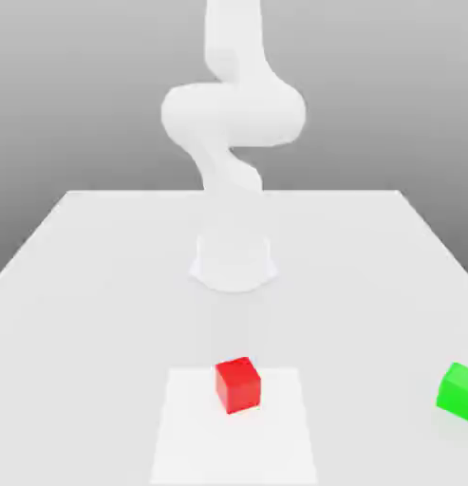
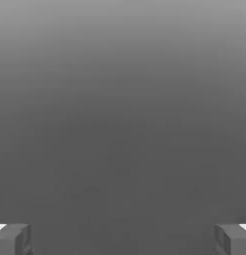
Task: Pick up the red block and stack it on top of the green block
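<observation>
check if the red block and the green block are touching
Apart: in the exterior view, a wide stretch of bare table shows between the red block and the green block.

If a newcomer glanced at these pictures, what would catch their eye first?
Probably the bright red block, sitting on a white square near the exterior view's bottom. Next might come the green block at that view's right edge, then the white robot arm rising behind them.
</observation>
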Controlling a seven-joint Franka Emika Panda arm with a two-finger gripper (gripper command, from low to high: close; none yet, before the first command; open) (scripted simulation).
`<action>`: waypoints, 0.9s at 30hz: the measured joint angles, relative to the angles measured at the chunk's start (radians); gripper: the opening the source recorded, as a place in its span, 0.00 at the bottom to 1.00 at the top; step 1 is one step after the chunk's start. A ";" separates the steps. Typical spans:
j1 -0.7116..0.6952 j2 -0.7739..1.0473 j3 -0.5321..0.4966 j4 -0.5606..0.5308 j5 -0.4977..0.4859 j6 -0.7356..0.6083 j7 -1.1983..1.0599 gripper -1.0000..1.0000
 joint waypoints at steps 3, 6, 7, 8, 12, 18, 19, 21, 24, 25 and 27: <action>0.018 0.107 -0.015 -0.079 -0.006 0.072 -0.049 0.50; 0.034 0.212 -0.030 -0.156 -0.010 0.142 -0.099 0.50; 0.039 0.247 -0.035 -0.181 -0.011 0.165 -0.115 0.50; 0.044 0.282 -0.040 -0.207 -0.011 0.188 -0.132 0.50; 0.062 0.427 -0.056 -0.312 -0.011 0.285 -0.204 0.50; 0.080 0.674 -0.068 -0.470 -0.003 0.450 -0.322 0.50; 0.080 0.712 -0.067 -0.475 0.003 0.480 -0.333 0.50; 0.077 0.785 -0.058 -0.472 0.021 0.541 -0.350 0.50; 0.057 0.894 -0.032 -0.459 0.047 0.633 -0.370 0.50; 0.049 0.929 -0.022 -0.454 0.053 0.663 -0.375 0.00; 0.049 0.929 -0.022 -0.454 0.053 0.663 -0.375 0.00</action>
